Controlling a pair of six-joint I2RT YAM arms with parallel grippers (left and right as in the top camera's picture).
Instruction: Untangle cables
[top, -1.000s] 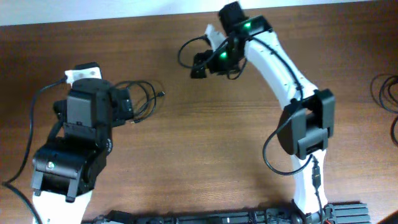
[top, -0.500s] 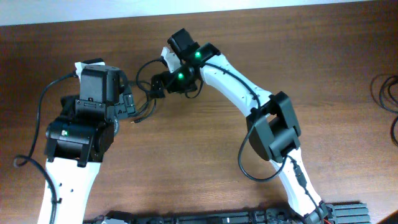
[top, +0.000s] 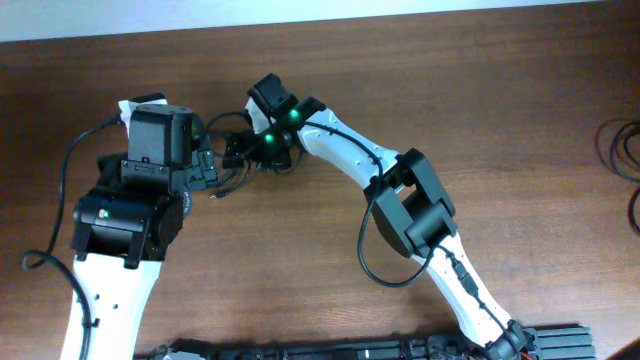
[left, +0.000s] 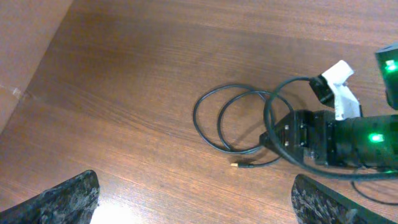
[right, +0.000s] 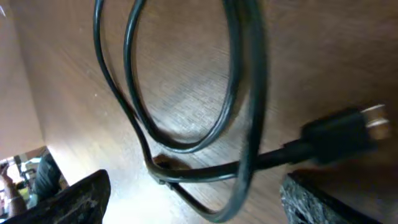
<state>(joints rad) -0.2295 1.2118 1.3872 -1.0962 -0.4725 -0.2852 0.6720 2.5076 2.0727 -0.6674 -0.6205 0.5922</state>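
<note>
Right gripper jaws spread apart, the black cable looped between and just beyond them; left gripper jaws likewise apart, the coils ahead on the tabletop. Loops overlap: untangling looks barely begun.

even, fairly bright light overhead; glare patches on the surface near both wrist cameras' lower edges; right wrist's close cable blurred, out of focus.

table: brown wood grain | wall: pale strip along far edge | light: glare patches
</note>
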